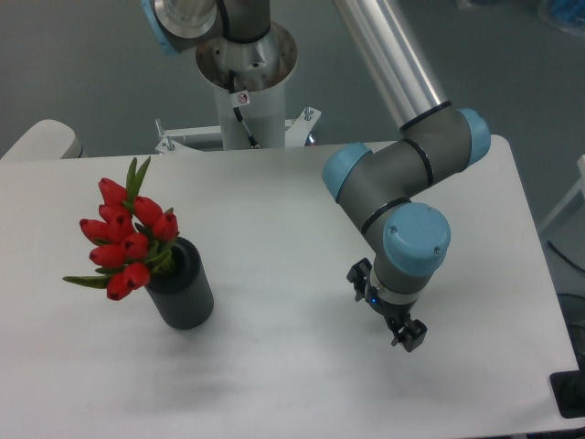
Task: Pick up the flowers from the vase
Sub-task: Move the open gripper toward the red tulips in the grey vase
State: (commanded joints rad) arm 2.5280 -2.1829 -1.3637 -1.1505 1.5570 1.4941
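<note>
Red flowers [125,236] standing in the dark vase [183,288] on the left of the white table [274,210]. Gripper [410,338] far off right — open or closed, cannot tell.

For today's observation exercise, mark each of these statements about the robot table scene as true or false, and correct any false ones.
1. The flowers stand in the vase. True.
2. The gripper is closed around the flower stems. False: it hangs over bare table, well to the right of the vase, holding nothing.
3. The tulip buds are red. True.
4. The vase lies tipped over on its side. False: it stands upright.
5. The vase is white. False: it is dark grey.
</note>
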